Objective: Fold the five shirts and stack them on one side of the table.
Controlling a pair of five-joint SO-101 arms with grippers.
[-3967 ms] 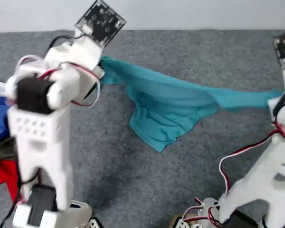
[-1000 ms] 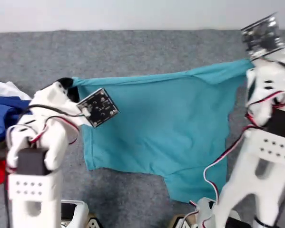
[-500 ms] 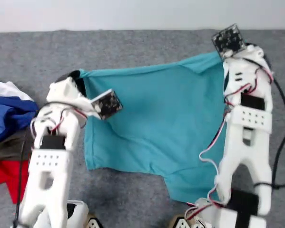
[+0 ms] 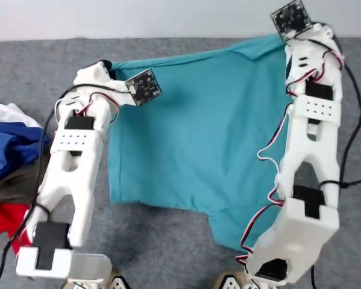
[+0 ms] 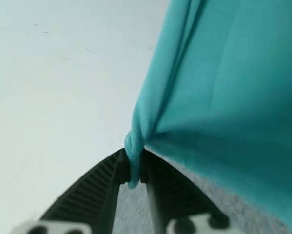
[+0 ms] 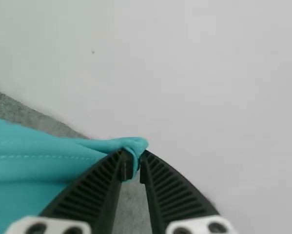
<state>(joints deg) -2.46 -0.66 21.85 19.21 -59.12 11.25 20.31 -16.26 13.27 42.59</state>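
I hold the teal shirt (image 4: 204,126) by its two far corners. My left gripper (image 5: 132,170) has its jaws pressed together on a bunched fold of the cloth at the far left corner, and my right gripper (image 6: 132,165) pinches the far right corner in the same way, close to the white wall (image 6: 209,73). Between the two grippers the far edge of the shirt is pulled almost straight. The rest of the shirt lies spread on the grey table (image 4: 168,253) and reaches toward the near side, where one part goes out further at the near right.

The pile of other shirts (image 4: 8,150), blue, white and red, waits at the left edge, well apart from the teal one.

I judge that this is the spreading step, before the first fold. The next move, I think, calls for lowering both corners together with equal tension, so that no wrinkle comes, and then opening the jaws and taking a new hold for the fold.
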